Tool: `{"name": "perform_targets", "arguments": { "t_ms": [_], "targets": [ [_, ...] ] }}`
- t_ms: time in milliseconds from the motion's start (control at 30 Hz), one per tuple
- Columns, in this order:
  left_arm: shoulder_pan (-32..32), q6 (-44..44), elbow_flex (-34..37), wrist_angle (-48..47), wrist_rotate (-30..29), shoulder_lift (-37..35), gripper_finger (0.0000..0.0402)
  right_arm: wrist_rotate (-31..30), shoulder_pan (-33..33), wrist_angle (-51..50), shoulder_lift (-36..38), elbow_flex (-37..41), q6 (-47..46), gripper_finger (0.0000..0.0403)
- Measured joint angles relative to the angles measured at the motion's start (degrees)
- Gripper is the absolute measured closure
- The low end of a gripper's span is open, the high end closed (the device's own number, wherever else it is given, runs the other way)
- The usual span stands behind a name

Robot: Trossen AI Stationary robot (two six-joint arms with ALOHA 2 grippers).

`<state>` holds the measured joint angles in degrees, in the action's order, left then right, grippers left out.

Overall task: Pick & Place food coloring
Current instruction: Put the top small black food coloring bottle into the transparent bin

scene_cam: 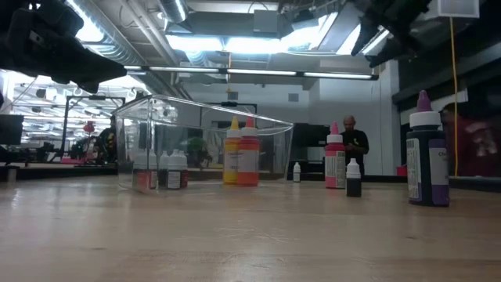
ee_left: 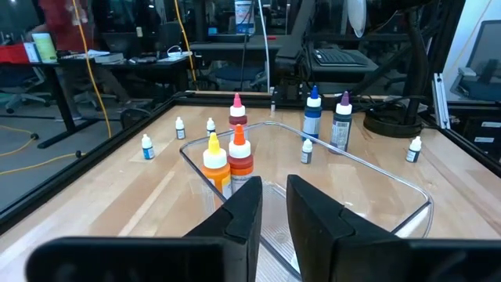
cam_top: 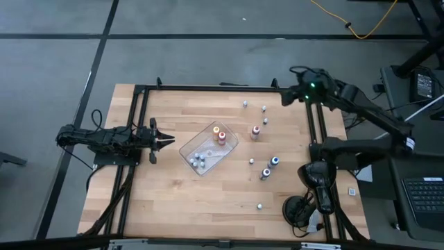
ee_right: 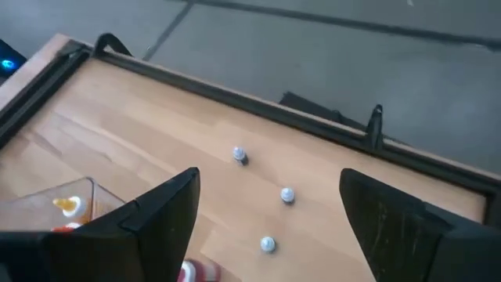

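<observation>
Left end effector [cam_top: 168, 139] hovers well above the table's [cam_top: 173, 201] left side, just short of the clear tray [cam_top: 229, 143], fingers [ee_left: 244, 211] nearly closed w/ only a thin gap, gripping nothing. Right end effector [ee_right: 266, 207] sits high over the table's far right corner, released, fingers [ee_right: 160, 215] spread wide & empty, looking down on three tiny white-capped bottles [ee_right: 286, 195] on bare wood. The food coloring is split betw. tray & table: inside the tray stand a yellow bottle [ee_left: 214, 160] & an orange bottle [ee_left: 239, 157] at its far end, plus a cluster of tiny bottles [cam_top: 198, 160] at its near end. Just outside the tray's right edge stands a pink-red bottle [cam_top: 255, 131]. Further right, a blue bottle [cam_top: 274, 162] & a purple bottle [cam_top: 266, 173] stand close together. Other tiny bottles lie scattered: one beside the blue one [cam_top: 252, 161], one near the front edge [cam_top: 259, 205]. A person [scene_cam: 353, 141] shows far off in the room behind, low view.
</observation>
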<state>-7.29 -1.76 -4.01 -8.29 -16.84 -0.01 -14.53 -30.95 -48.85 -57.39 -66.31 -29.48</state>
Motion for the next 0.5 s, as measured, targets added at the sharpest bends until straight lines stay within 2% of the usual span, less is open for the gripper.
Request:
{"name": "perform_targets", "arguments": {
  "t_ms": [200, 400, 500],
  "targets": [
    [0.01, 0.00, 0.00, 0.00, -0.02, 0.00, 0.0350, 1.06, -0.02, -2.69, -9.28, -7.29, -5.14, 0.0096],
    [0.01, 0.00, 0.00, 0.00, 0.00, 0.00, 0.0346, 5.50, -0.05, -2.75, -20.19, -11.11, -4.61, 0.0096],
    [0.00, 0.00, 0.00, 0.00, 0.00, 0.00, 0.0343, 5.71, -0.09, -2.77, -25.57, -12.11, -4.37, 0.0096]
  ]
}}
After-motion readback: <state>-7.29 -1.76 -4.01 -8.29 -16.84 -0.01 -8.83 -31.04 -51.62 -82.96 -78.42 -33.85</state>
